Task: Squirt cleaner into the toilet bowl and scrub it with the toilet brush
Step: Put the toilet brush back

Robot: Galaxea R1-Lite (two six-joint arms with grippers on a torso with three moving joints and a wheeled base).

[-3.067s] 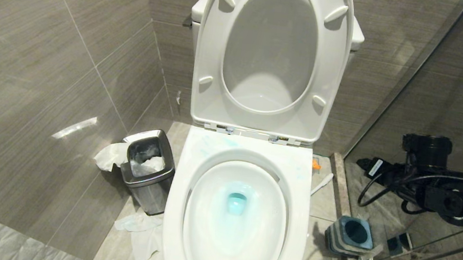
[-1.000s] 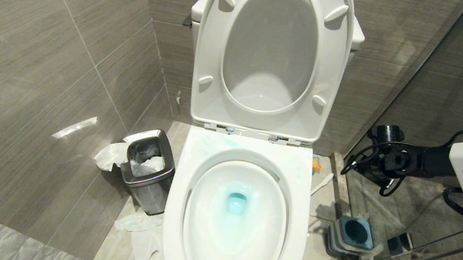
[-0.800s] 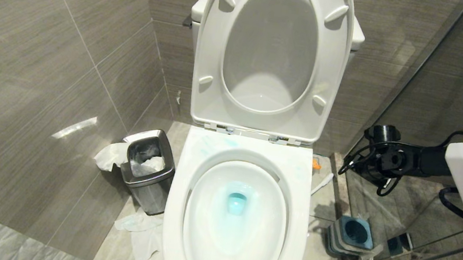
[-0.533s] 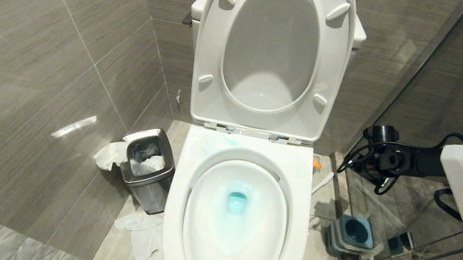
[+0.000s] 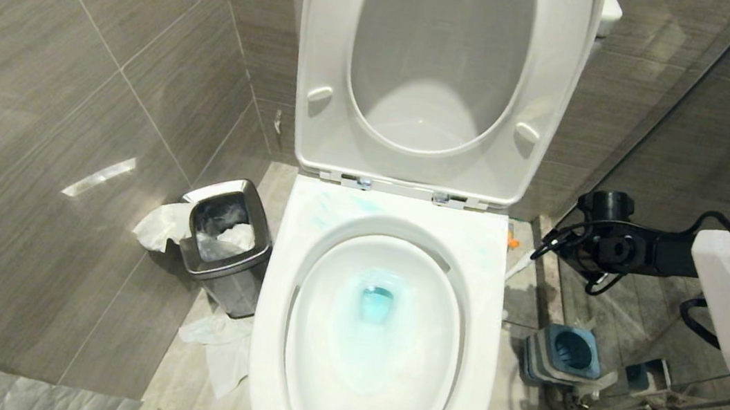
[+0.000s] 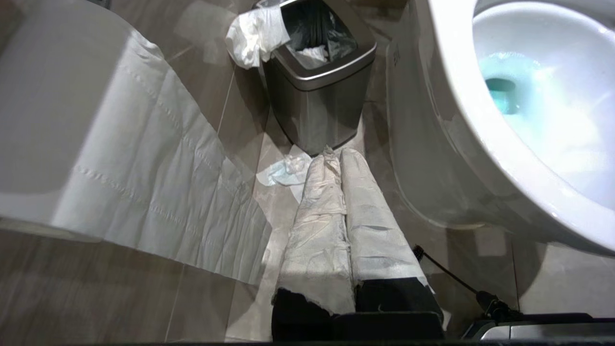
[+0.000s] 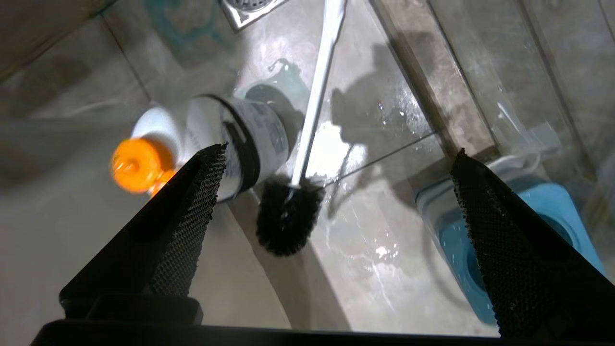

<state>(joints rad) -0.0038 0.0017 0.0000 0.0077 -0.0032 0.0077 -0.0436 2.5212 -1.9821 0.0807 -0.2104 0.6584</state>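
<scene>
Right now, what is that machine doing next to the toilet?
A two-armed robot is cleaning the toilet bowl, whose water is already tinted blue. Its right gripper hangs open and empty over the floor beside the bowl, above the toilet brush lying there and the cleaner, an orange-capped bottle next to it. The blue brush holder stands empty nearby. The left gripper, wrapped in white, is shut and parked low near the steel bin.

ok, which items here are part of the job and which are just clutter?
Job:
- bowl, blue liquid already in it
- cleaner, orange cap, on the floor by the bowl
- brush, lying on the floor, out of its holder
- right gripper, open above them

Clutter:
- bin
- paper roll
- brush holder
- tissue on the floor
</scene>
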